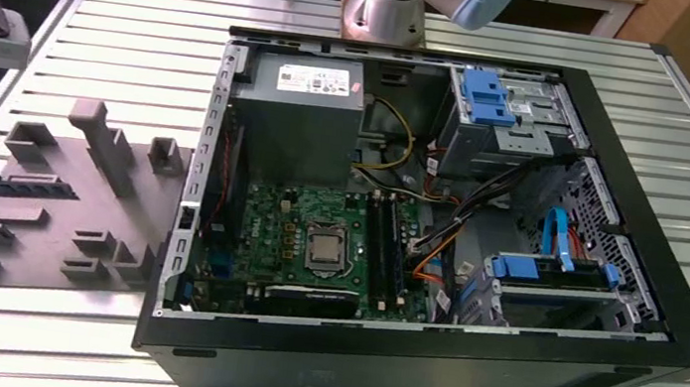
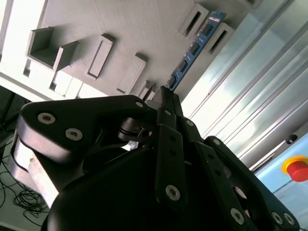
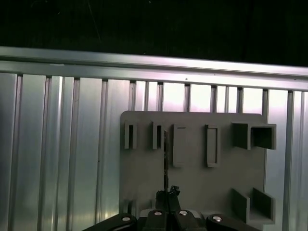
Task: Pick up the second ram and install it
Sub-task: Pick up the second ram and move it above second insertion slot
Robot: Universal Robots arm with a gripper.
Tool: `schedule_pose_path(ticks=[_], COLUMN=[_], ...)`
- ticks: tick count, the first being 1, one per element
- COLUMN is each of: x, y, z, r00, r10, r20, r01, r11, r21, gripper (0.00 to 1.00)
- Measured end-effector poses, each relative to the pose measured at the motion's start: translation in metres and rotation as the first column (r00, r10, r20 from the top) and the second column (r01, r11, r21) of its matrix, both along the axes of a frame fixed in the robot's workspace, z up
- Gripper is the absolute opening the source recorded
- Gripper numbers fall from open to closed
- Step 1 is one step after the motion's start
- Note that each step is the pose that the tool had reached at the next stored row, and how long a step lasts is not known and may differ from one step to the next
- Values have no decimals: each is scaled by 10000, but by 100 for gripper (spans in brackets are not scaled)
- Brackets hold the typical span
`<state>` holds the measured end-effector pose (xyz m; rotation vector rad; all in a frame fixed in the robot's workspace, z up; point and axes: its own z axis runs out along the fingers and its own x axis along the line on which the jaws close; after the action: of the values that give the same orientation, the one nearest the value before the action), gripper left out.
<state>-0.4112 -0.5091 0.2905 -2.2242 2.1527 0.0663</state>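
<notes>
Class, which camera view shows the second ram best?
The second wrist view: the second ram shows its blue face and chips. The first wrist view shows it edge-on; the exterior view, a small dark strip.

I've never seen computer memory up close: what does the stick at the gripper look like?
The second ram is a long, narrow, flat blue board with a row of small black chips. In the first wrist view it shows edge-on as a thin dark line. The gripper pinches one end; the rest stretches over the grey fixture plate.
</notes>
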Motion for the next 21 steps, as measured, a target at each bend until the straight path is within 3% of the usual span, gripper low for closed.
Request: schedule_pose_path(ticks=[12, 21], x=[0, 0], y=[0, 0], z=[145, 212], r00=[10000, 10000], r10=[0, 0], r20=[29, 50], r01=[0, -1], r11=[10000, 10000], r21=[54, 83], gripper=[12, 12])
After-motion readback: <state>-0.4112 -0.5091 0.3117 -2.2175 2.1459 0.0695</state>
